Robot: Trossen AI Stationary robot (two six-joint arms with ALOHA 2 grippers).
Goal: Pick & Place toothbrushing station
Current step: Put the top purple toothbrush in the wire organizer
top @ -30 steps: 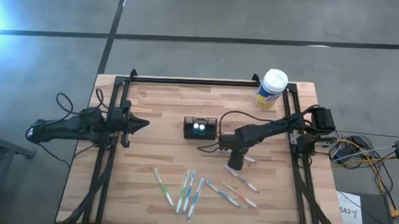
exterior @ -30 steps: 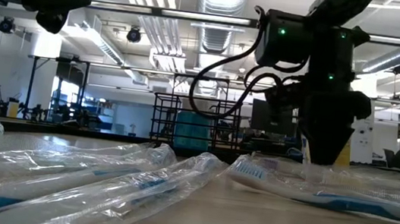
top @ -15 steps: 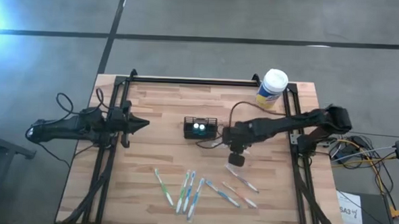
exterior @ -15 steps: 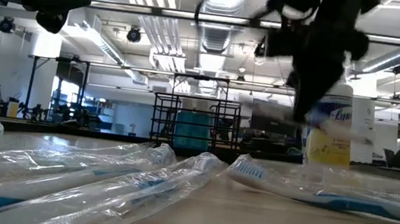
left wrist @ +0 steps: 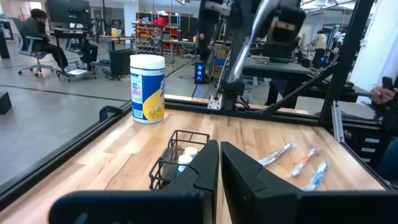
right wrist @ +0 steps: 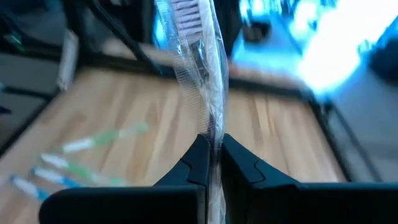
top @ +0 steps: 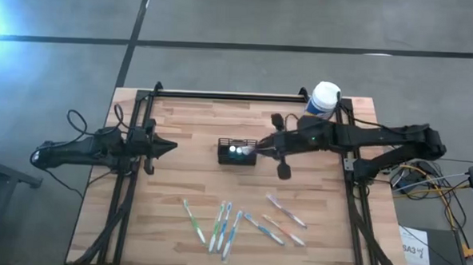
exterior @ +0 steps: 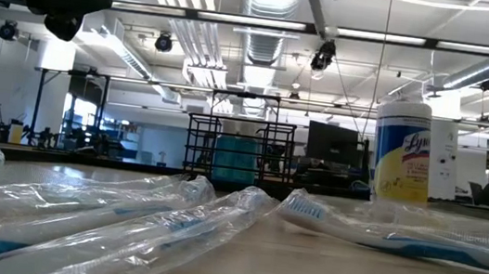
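Carrying a wrapped toothbrush to the caddy

My right pincer (right wrist: 211, 155) is clamped on a wrapped toothbrush (right wrist: 198, 68) and hangs just beside the black mesh caddy (top: 237, 152) at mid-counter (top: 186, 178). Next, I judge, I must line the brush over the caddy's open top and lower it in. My left pincer (left wrist: 219, 163) waits closed at the counter's left edge.

Pale wood-slat table (top: 194, 179) inside a black frame. Near its middle, the black mesh caddy (top: 236, 152); at one far corner, a yellow wipes canister (top: 321, 104) (white lid). Along the near edge, wrapped toothbrushes (top: 224, 224), loosely scattered.
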